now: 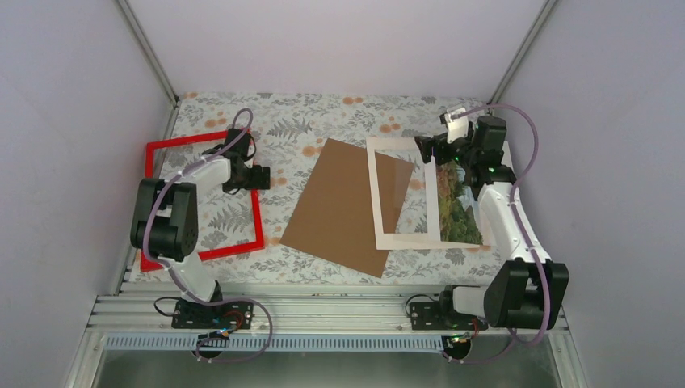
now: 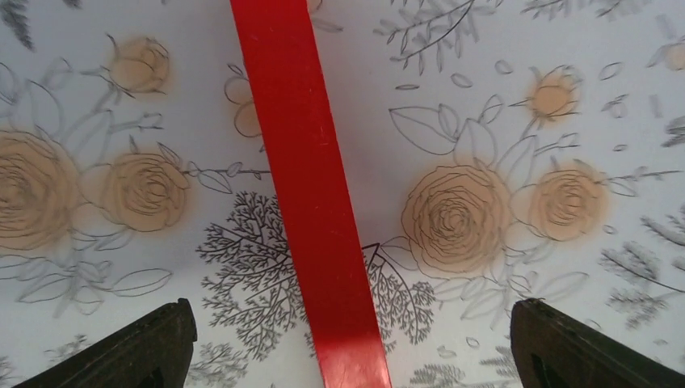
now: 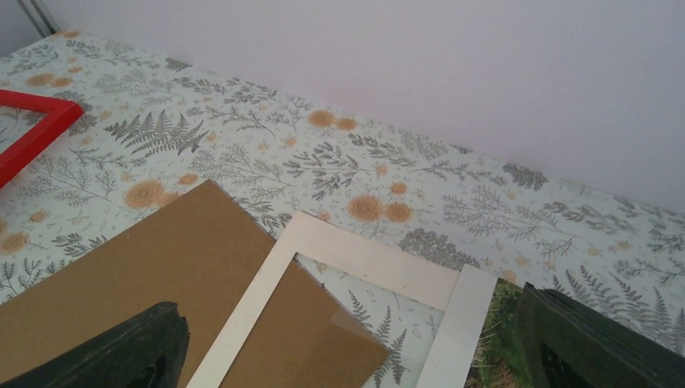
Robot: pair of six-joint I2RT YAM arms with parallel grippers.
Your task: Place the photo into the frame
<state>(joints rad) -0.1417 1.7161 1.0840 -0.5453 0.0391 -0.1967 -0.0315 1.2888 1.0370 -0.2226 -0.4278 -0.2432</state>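
Found barely begun, with the rectangular landscape paper photo (image 1: 459, 212) flat on the floral table (image 1: 323, 109) at the right, well apart from the thin red rectangular frame (image 1: 257, 212), and left pincer (image 2: 355, 346) and right pincer (image 3: 355, 347) both spread, empty.

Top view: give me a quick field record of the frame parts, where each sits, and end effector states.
frame: flat, left side of the table, nothing in it
board: brown, centre, lying at an angle
mat: white, lying over the board's right corner
photo: right side, at the mat's right edge
left end effector: open, straddling a red frame bar, holding nothing
right end effector: open, above the mat's far end, holding nothing
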